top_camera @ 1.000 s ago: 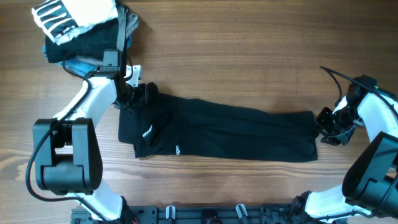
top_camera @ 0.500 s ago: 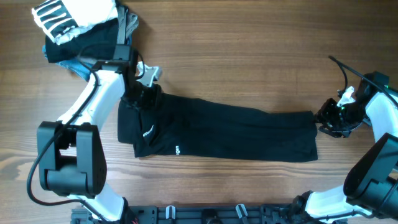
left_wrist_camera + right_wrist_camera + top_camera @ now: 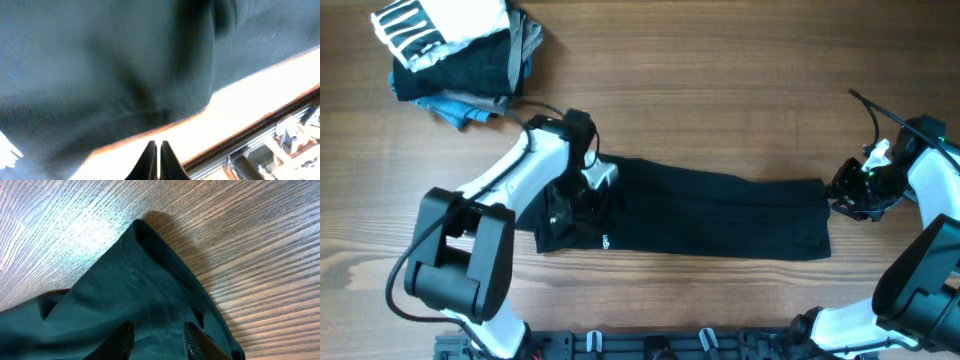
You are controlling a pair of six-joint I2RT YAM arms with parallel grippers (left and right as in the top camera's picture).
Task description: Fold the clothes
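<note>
soft black T-shirt (image 3: 710, 212) folded into a long strip on the woodgrain counter (image 3: 720, 80), left claw (image 3: 155, 159) pinched closed, apparently empty, right claw (image 3: 157, 330) part-open straddling the hem

Warm brown wood-grain table (image 3: 720, 90), evenly lit, with pale glare in the wrist views

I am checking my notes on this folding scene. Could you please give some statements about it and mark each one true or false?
1. The black T-shirt lies as a long band across the table. True.
2. The left end effector is wide open. False: its fingers are shut together.
3. The pile of clothes sits at the far left corner. True.
4. The right end effector is above the shirt's middle. False: it is at the shirt's right end.
</note>
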